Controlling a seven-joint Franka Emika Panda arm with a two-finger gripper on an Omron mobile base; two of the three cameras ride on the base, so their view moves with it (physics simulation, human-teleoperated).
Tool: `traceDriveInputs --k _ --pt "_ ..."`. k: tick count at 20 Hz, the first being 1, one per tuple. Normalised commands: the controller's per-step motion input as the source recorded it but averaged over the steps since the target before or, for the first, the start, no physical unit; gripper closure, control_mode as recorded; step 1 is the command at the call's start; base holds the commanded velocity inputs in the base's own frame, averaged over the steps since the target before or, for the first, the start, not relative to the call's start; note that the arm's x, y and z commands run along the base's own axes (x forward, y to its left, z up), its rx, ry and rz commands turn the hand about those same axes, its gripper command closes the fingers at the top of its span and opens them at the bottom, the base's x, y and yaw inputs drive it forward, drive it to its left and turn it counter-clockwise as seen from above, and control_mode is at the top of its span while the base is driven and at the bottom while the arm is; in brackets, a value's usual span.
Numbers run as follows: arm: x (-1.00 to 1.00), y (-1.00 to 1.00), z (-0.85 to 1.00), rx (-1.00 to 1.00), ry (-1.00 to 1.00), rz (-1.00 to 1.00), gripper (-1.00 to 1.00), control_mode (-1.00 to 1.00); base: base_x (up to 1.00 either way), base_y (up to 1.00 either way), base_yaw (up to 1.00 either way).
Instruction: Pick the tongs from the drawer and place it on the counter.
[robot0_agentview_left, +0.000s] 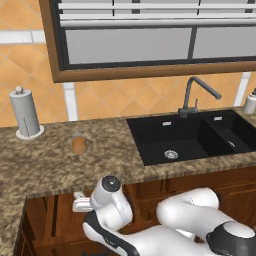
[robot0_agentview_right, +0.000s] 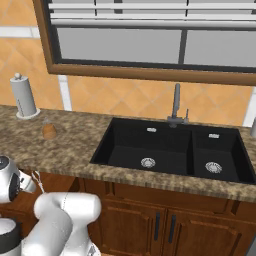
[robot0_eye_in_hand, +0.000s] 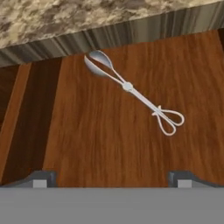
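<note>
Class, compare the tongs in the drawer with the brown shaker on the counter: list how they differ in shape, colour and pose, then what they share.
Shape: the tongs are long and thin, with wire loops at one end and a rounded head at the other; the shaker is short and squat.
Colour: the tongs are silvery-white, the shaker brown with a pale cap.
Pose: the tongs lie flat on the drawer floor; the shaker stands upright on the counter.
Shared: both are small and untouched.

tongs (robot0_eye_in_hand: 131, 89) are finished silvery-white; drawer (robot0_eye_in_hand: 109, 131) floor is grained reddish-brown wood. counter (robot0_agentview_left: 50, 160) is speckled brown and grey; sink (robot0_agentview_left: 195, 135) is black. shaker (robot0_agentview_left: 78, 143) is brown, wall tiles (robot0_agentview_left: 105, 100) orange.
</note>
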Motion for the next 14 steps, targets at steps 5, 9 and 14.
traceDriveInputs --k 5,9,14 --pt "0.07 0.26 -0.51 -0.22 0.28 0.02 -1.0 -1.0 0.0 0.0 0.0" --pt "-0.4 0.07 -0.66 -0.18 0.27 0.08 -1.0 -1.0 0.0 0.0 0.0" --pt "-0.97 0.0 -0.75 -0.02 0.24 0.15 -1.0 -1.0 0.0 0.0 0.0"
